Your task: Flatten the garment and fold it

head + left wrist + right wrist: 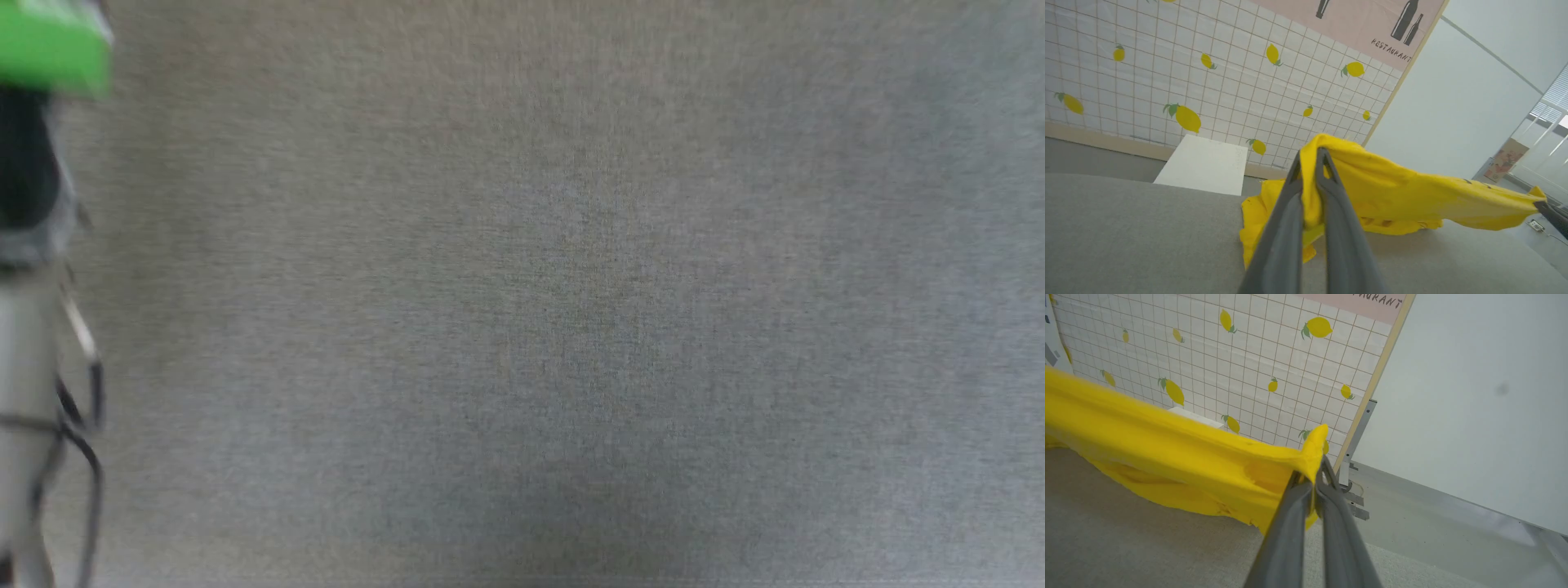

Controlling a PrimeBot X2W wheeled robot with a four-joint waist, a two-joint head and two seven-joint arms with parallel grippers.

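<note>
Left gripper [1309, 159]: 2 dark fingers pinched narrow on a bunched edge of the yellow T-shirt [1392, 192], cloth squeezed between them. Right gripper [1316, 477]: fingers likewise clamped tight on another corner of the shirt, a small peak of cloth poking above the tips. Shirt hangs as a stretched band between the 2 grippers, raised off the grey cloth surface [571, 327]; its lower folds sag down onto that surface near the left gripper. Print side cannot be made out. Head view is blurred: a pale arm [24, 367] with black cables [82, 425] at the left edge, a green block [49, 45] above it. Beyond the surface, a white block [1202, 165], then a tiled wall with lemons [1167, 61], a pink poster [1363, 20] with bottle shapes, and a plain white wall [1474, 396].
</note>
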